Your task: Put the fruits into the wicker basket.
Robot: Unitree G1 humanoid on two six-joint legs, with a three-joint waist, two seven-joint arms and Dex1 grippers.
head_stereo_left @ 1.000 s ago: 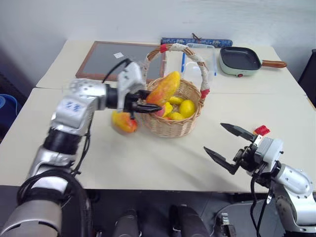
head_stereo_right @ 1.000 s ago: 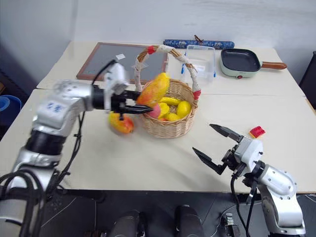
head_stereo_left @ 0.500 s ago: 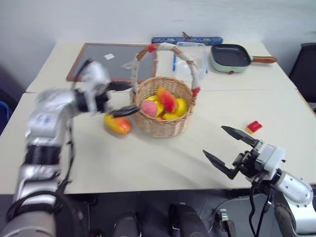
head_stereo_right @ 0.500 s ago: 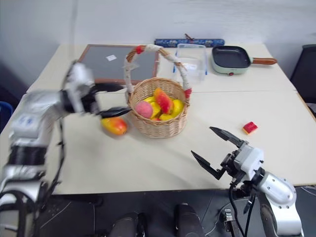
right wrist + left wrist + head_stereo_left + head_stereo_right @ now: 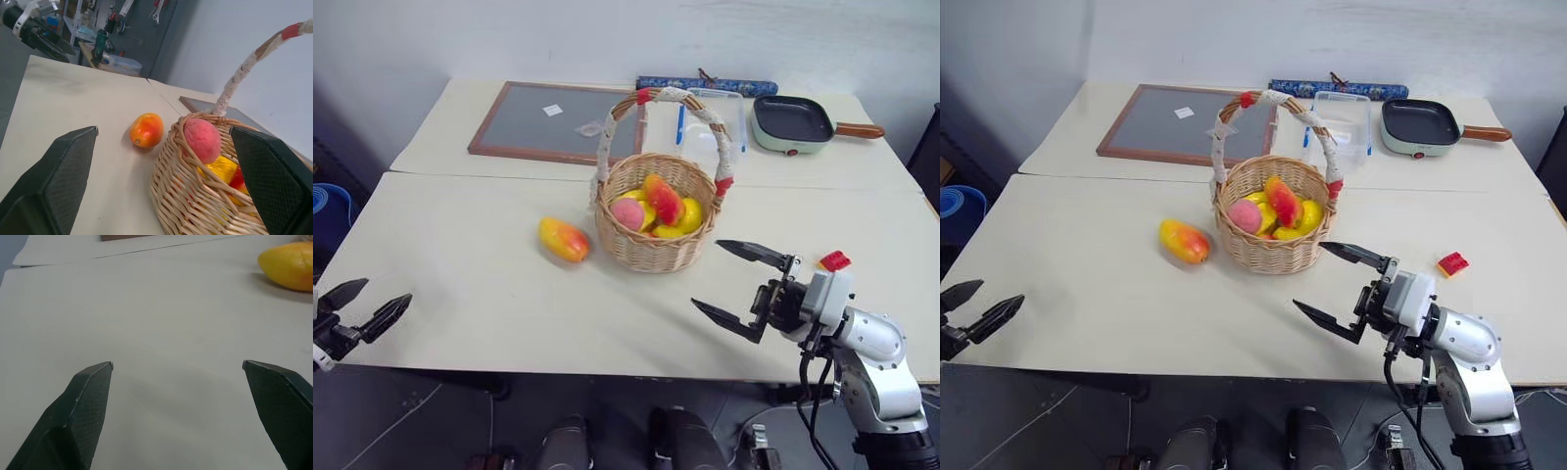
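One mango (image 5: 663, 200) lies in the wicker basket (image 5: 651, 250); the other mango (image 5: 563, 239) rests just left of it. My left gripper (image 5: 364, 307) and right gripper (image 5: 737, 287) both gape empty, well apart from the basket.

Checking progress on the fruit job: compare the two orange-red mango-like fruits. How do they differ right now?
The mango in the basket rests on the other fruit inside the wicker basket, propped up on end; the mango on the table lies flat on the tabletop, left of the basket and apart from it. The first is on top of the pile; the second is in full view. Both are orange-red fading to yellow, and no pincer holds either.
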